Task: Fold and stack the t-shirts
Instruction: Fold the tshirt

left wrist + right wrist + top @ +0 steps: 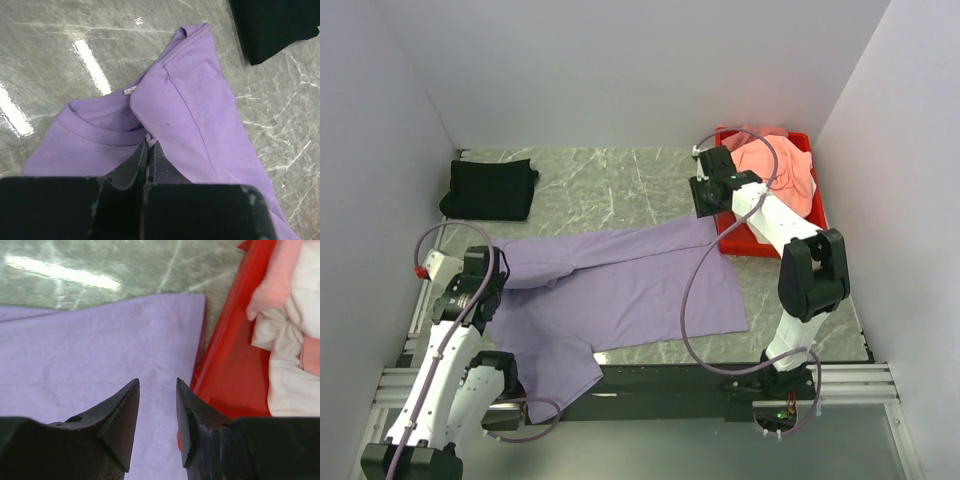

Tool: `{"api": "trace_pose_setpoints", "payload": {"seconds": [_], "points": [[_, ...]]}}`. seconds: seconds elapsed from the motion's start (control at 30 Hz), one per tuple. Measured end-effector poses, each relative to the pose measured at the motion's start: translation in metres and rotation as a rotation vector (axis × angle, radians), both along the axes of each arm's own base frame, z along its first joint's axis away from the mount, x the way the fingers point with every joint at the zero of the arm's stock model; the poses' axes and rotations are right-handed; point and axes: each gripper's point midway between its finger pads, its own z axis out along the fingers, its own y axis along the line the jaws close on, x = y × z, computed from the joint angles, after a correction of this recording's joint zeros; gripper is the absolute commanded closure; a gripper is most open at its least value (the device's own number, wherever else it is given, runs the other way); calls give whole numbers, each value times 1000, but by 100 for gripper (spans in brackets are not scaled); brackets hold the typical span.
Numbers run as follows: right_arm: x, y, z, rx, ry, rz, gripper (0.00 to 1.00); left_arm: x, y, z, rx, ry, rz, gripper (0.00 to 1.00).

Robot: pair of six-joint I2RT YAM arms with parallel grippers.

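Observation:
The lavender t-shirt (630, 285) lies spread across the middle of the table, with its collar (97, 125) toward my left arm. My left gripper (149, 142) is shut on a pinch of lavender cloth just beside the collar, seen from above at the shirt's left end (496, 276). My right gripper (157, 385) hangs open over the shirt's far right corner (185, 305), with nothing between its fingers; it sits next to the red tray (704, 207). A folded black t-shirt (490, 189) rests at the back left. Salmon-pink (782, 170) and white (292, 375) t-shirts lie bunched in the tray.
The red tray (732, 243) stands at the back right, its near wall (235, 355) touching the lavender shirt's edge. White walls close in the table on three sides. Bare marble shows between the black shirt and the tray (610, 185).

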Motion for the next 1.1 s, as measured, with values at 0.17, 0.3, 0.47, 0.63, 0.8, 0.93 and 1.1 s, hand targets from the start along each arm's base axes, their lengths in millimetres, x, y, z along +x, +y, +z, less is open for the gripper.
{"api": "trace_pose_setpoints", "payload": {"seconds": [0.17, 0.3, 0.47, 0.63, 0.8, 0.93, 1.1], "points": [[-4, 33, 19, 3, -37, 87, 54, 8, -3, -1, -5, -2, -14, 100], [-29, 94, 34, 55, -67, 243, 53, 24, -6, -4, -3, -4, -37, 100], [-83, 191, 48, 194, -83, 482, 53, 55, -1, -2, 14, 22, -38, 100], [-145, 271, 45, 293, -56, 677, 53, 99, 10, -1, 18, 39, -32, 99], [-166, 317, 21, 340, 2, 753, 54, 121, 16, -23, -1, 104, -50, 100], [-162, 342, 3, 356, 18, 775, 54, 123, 12, -32, -24, 120, -82, 99], [-148, 377, -15, 357, 3, 803, 54, 125, 11, -34, -23, 120, -104, 99]]}}
